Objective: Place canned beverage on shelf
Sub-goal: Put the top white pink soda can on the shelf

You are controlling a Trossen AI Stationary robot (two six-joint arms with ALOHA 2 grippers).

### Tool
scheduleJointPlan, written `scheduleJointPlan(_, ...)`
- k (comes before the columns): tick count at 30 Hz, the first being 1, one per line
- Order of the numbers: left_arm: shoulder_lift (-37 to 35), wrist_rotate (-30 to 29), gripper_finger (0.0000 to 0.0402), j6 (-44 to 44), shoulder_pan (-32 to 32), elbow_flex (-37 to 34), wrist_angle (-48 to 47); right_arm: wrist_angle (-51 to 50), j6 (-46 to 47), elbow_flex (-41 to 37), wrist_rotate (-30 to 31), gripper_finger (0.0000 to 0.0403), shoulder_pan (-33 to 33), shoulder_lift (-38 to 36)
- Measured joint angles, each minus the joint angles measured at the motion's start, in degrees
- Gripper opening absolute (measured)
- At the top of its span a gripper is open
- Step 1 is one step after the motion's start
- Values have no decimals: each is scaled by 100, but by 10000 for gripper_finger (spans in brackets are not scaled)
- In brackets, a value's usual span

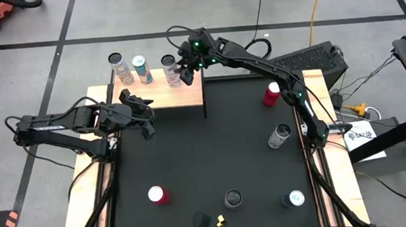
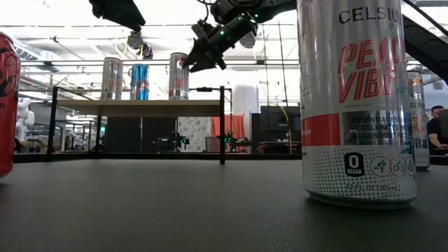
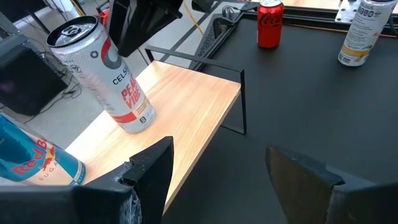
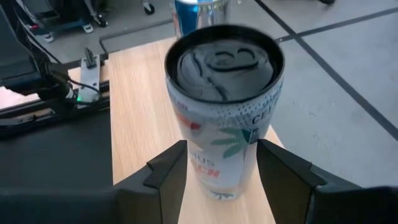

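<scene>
My right end effector [image 4: 217,171] stood with fingers apart astride the Celsius can [image 4: 222,106], upright on the shelf [image 4: 140,112] beside two others, so I judged placement done, needing a clean backward retreat next.

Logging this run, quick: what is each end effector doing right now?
Left end effector: open, empty, hovering beside the pale wooden shelf.
Right end effector: fingers around the white Celsius can standing on the shelf; grip cannot be told.
</scene>
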Motion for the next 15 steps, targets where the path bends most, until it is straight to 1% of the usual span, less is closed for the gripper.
scheduleJointPlan(10, 0, 0, 254, 34, 0, 0, 0, 572, 206, 2, -7, 173, 11, 87)
scheduleJointPlan(15, -2, 2, 254, 31, 0, 0, -2, 503, 273, 2, -4, 173, 27, 84)
